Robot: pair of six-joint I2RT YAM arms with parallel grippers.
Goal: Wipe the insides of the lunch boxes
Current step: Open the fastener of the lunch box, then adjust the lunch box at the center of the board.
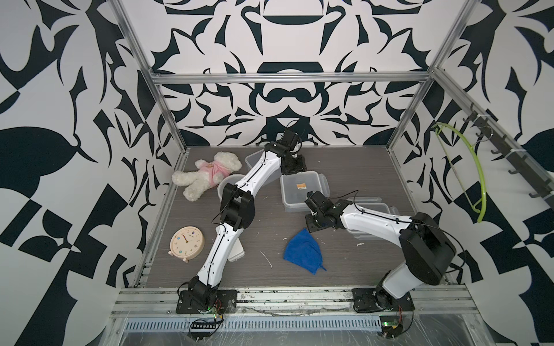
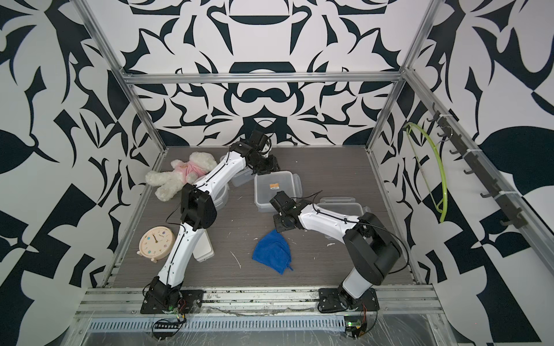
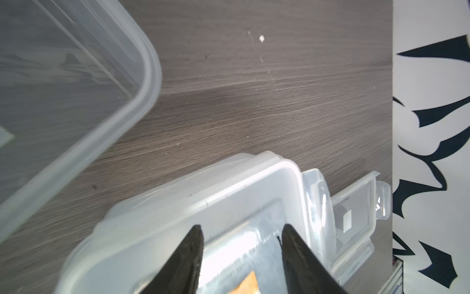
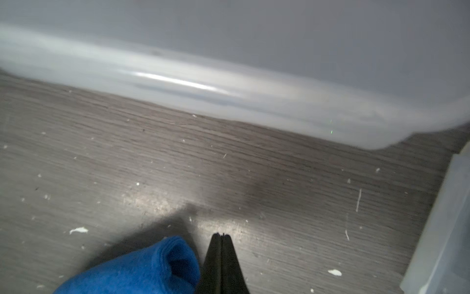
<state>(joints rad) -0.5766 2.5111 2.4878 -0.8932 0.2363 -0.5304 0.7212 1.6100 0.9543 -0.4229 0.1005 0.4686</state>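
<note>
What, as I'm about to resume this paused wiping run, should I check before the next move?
1. Wiper held: not ok; right hand shut empty beside the blue fabric cloth.
2. Jaws ready: ok; left hand open over the lid.
3. Box uncovered: not ok; clear rectangular plastic lunch box with orange sticker has its lid on, clips flipped out.
4. Round clear plastic lunch box open: cannot tell; left arm hides most of it.
5. Grey wood-grain table clean: not ok; white scraps.

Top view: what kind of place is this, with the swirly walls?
Probably a robot test booth, not a home: left arm and right arm bolted to a rail, metal frame, patterned walls.
</note>
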